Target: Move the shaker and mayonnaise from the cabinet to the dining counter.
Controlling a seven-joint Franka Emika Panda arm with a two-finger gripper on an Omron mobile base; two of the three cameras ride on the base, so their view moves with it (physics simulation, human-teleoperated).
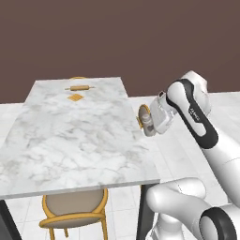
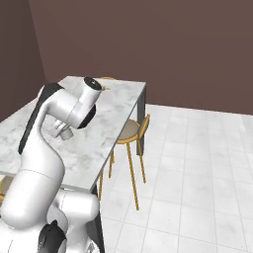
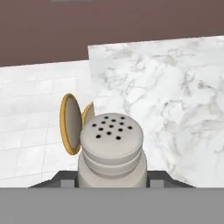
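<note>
**Ana:** Closest to the hand camera is the shaker (image 3: pixel 111 151), cap toward the lens, a cluster of small dark holes in its rounded top.

**Ben:** Is it held?

**Ana:** Yes. The gripper (image 3: pixel 111 181) is clamped on its pale body from both sides; the dark finger tips flank the base of the bottle at the bottom of that view. From the left base camera the shaker (image 1: pixel 147 123) sticks out of the gripper (image 1: pixel 151 125) beside the white hand, off any surface.

**Ben:** Where is that relative to the dining counter?

**Ana:** Above its top, near the right long edge. In the left base view the dining counter (image 1: pixel 70 136) stretches away to the left of the hand, and the shaker hangs in the air near that edge, above the marble top. Behind it sits the round orange-wood back of a chair (image 1: pixel 140 116), which the hand view shows too, as an orange-rimmed disc (image 3: pixel 71 124) left of the cap.

**Ben:** And the right base view?

**Ana:** The arm (image 2: pixel 64 111) crosses in front of the marble top (image 2: pixel 106 123), so the shaker itself is hard to make out there. A chair (image 2: pixel 131 133) stands tucked at the counter's side.

**Ben:** Anything on the counter?

**Ana:** At its far end, a wooden rolling pin (image 1: pixel 79 87) and, just nearer, a small orange square item (image 1: pixel 75 97) I cannot identify. Another chair (image 1: pixel 75 211) stands at the near end.
</note>
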